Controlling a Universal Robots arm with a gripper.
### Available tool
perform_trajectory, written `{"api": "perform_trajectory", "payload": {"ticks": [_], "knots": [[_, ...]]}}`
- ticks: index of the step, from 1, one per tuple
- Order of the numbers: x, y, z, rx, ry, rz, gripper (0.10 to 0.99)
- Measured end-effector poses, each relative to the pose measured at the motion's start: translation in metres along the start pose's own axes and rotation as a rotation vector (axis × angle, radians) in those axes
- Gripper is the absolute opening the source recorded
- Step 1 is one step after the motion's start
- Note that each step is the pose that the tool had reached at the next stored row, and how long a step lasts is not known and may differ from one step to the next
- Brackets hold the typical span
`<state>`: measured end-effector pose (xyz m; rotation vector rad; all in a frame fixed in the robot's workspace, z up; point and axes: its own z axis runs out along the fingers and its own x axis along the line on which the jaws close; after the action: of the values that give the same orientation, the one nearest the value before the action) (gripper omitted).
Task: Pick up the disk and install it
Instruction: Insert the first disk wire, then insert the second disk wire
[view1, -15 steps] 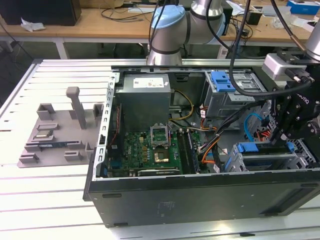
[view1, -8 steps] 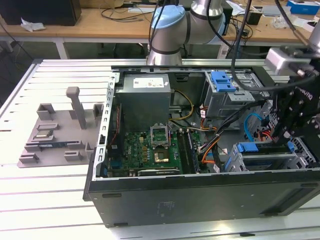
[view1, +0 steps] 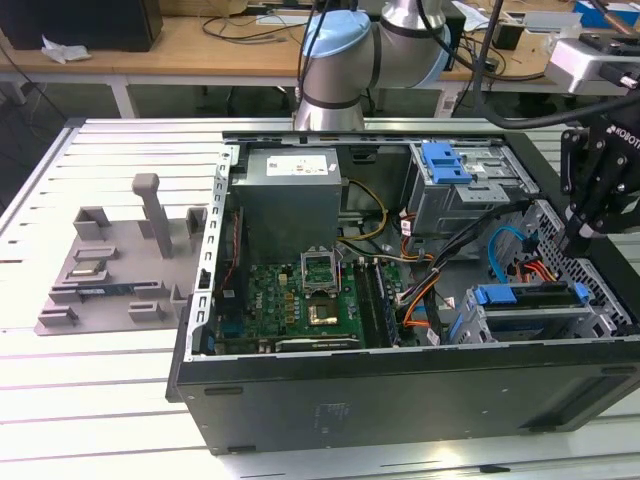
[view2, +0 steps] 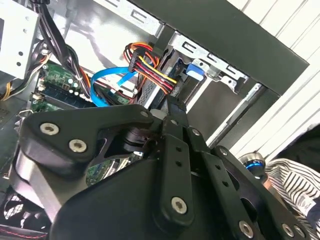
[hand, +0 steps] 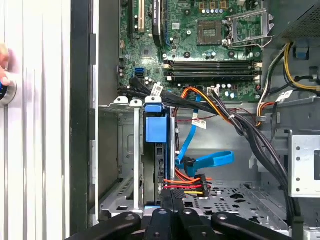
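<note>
Fingertips of the gripper (hand: 172, 197) are together; it hovers at the disk (hand: 154, 150), seated edgewise in the metal bay (hand: 127, 155)

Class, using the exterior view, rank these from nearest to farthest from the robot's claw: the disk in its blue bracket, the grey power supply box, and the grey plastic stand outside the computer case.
1. The disk: in the case's drive cage, just below the claw at the exterior view's right.
2. The power supply: inside the case, toward its far left corner.
3. The plastic stand: on the table outside the case, at the exterior view's left.
</note>
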<state>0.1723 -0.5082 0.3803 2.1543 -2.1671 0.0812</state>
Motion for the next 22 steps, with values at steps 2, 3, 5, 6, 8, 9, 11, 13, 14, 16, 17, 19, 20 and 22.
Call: {"api": "perform_trajectory", "payload": {"ticks": [2, 3, 5, 6, 8, 9, 11, 13, 14, 16, 17, 19, 20, 22], "knots": [[0.0, 0.0, -0.0001, 0.0, 0.0001, 0.0, 0.106], [0.0, 0.0, -0.0001, 0.0, 0.0001, 0.0, 0.106], [0.0, 0.0, -0.0001, 0.0, 0.0001, 0.0, 0.114], [0.0, 0.0, -0.0001, 0.0, 0.0, 0.0, 0.235], [0.0, 0.0, -0.0001, 0.0, 0.0, 0.0, 0.294], [-0.0001, 0.0, -0.0001, 0.0, 0.0, 0.0, 0.361], [-0.0019, 0.0011, -0.0002, 0.0, -0.0013, 0.0, 0.361], [-0.0058, 0.0044, -0.0002, 0.0, -0.0087, 0.0, 0.361], [-0.0074, 0.008, 0.0, 0.0, -0.0115, 0.0, 0.361], [-0.0077, 0.0189, 0.0011, 0.0, -0.012, -0.002, 0.361], [-0.0078, 0.0261, 0.002, 0.0, -0.0119, -0.005, 0.361], [-0.0079, 0.0315, 0.0051, 0.002, -0.0116, -0.018, 0.361], [-0.0083, 0.0321, 0.0075, 0.002, -0.0114, -0.025, 0.361], [-0.0083, 0.0321, 0.0081, 0.002, -0.0111, -0.028, 0.361]]}}
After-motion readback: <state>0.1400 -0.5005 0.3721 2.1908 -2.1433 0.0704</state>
